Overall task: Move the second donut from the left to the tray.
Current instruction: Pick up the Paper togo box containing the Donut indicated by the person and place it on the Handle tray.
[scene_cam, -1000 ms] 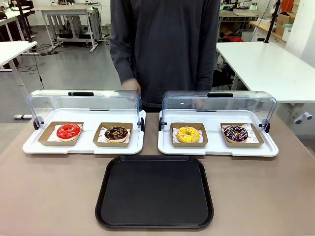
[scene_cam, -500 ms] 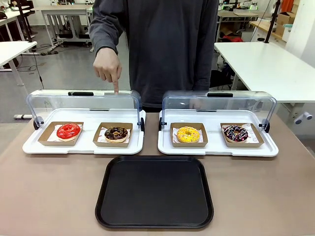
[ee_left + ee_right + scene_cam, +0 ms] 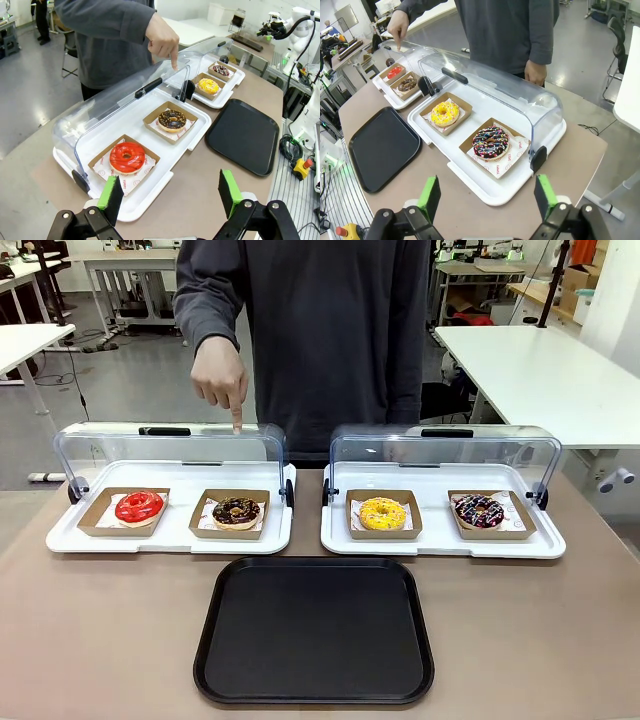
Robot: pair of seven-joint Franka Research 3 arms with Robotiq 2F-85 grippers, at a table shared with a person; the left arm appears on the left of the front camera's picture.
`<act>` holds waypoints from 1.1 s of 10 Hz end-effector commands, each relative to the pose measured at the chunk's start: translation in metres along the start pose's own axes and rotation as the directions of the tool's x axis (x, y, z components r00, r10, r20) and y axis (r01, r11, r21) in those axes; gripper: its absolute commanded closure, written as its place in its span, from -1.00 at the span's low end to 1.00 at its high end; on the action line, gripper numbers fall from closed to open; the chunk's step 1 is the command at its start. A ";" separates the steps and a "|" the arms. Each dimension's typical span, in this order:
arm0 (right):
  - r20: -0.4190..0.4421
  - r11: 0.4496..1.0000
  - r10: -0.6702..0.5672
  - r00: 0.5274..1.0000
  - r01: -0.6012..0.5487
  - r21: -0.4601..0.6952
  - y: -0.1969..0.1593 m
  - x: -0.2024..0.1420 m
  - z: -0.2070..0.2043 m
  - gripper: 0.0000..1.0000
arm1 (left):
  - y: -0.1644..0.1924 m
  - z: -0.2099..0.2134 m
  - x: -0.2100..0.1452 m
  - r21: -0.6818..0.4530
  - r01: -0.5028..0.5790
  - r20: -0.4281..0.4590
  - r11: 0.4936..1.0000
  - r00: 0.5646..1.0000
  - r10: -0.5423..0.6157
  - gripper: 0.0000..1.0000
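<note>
Task unstarted: chocolate-glazed donut (image 3: 236,511) sits in cardboard holder (image 3: 204,504) on white tray (image 3: 170,541), lid (image 3: 170,452) open, person's finger (image 3: 237,422) pointing above it. On counter (image 3: 100,640), black tray (image 3: 313,630) bare. Our left hand (image 3: 170,191), right hand (image 3: 487,196) spread wide, empty. We have pick, transfer ahead.

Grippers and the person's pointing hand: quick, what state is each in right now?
Left gripper: open, empty.
Right gripper: open, empty.
Pointing hand: index finger aimed down over the clear lid, holding nothing.
</note>
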State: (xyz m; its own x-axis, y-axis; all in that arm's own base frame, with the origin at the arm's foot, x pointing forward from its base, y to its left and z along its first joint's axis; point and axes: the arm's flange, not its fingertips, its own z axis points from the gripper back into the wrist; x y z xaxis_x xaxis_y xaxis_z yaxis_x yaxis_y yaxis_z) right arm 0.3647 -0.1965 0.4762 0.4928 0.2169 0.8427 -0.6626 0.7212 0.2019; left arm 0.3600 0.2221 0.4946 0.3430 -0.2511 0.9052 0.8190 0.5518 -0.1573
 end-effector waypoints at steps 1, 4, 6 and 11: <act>0.032 1.000 0.022 0.999 -0.022 0.001 -0.004 0.001 -0.002 -1.00 | 0.002 0.000 0.001 -0.004 0.011 0.028 1.000 1.000 -0.011 -1.00; 0.032 1.000 0.022 0.999 -0.022 0.001 -0.004 0.001 -0.002 -1.00 | 0.002 0.000 0.001 -0.004 0.011 0.028 1.000 1.000 -0.011 -1.00; 0.032 1.000 0.022 0.999 -0.022 0.001 -0.004 0.001 -0.002 -1.00 | 0.002 0.000 0.001 -0.004 0.011 0.028 1.000 1.000 -0.011 -1.00; 0.032 1.000 0.022 0.999 -0.022 0.001 -0.004 0.001 -0.002 -1.00 | 0.000 0.000 0.000 0.000 0.000 0.000 1.000 1.000 0.000 -1.00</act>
State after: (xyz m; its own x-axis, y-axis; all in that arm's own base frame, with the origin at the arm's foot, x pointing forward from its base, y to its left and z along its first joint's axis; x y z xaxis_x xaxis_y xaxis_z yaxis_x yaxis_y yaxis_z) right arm 0.3644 -0.1969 0.4762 0.4928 0.2167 0.8427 -0.6624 0.7214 0.2019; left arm 0.3599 0.2222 0.4946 0.3433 -0.2513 0.9050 0.8188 0.5521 -0.1573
